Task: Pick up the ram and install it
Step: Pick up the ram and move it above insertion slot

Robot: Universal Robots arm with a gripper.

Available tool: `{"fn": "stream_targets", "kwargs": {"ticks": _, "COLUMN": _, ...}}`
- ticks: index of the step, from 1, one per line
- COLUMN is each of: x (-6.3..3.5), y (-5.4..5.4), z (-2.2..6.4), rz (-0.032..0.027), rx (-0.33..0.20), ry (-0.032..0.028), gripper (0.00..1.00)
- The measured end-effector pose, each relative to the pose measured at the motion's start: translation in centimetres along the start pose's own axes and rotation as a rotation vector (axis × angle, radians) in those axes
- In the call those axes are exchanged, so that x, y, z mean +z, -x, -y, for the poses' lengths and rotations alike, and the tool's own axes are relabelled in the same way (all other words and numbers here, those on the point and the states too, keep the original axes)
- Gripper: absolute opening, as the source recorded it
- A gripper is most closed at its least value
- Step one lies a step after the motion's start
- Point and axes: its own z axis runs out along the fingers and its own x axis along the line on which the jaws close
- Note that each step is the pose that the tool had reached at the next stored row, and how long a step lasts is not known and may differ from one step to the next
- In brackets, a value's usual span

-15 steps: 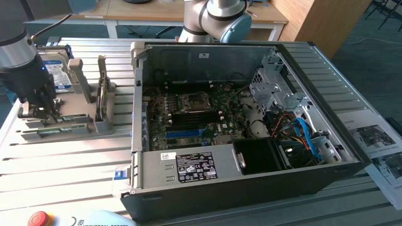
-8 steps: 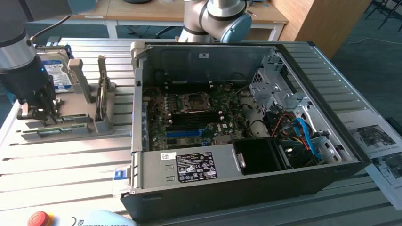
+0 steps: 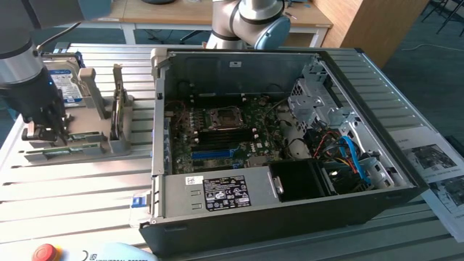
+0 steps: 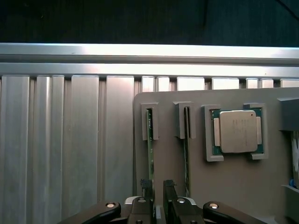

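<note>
Two thin green sticks stand on edge in narrow slots of a matte grey holder at the exterior view's left. The ram is the one farther from the CPU, a square silver chip lying flat in its own pocket. The jaws hang straight down over that ram, about a quarter open, with a finger on either side of the board and a dark gap between them. As far as I can see, they grip nothing. I judge the ram light and stiff but brittle: a bare circuit board that would crack if twisted, with smooth, rather slippery faces. The best hold looks to be across the flat faces near the free upper edge, clear of the contacts down in the slot, and it should be lifted straight, since the slot walls hug it closely. A boxy silver drive with a blue-white label stands behind the holder. Everything rests on a tabletop of ribbed, dully shining aluminium slats. Toward the middle lies the open case, black sheet steel outside and bare grey metal inside. In it are a dark board, a square metal socket and long black and blue slots just beside the socket. Soft blue cables curl at the exterior view's right of the case, and printed sheets lie flat beyond it.
</note>
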Motion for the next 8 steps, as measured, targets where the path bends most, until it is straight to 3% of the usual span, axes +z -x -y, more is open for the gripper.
{"fn": "stream_targets", "kwargs": {"ticks": 8, "x": 0.94, "y": -0.02, "z": 0.02, "rz": 0.0, "rx": 0.0, "ry": -0.0001, "gripper": 0.24}}
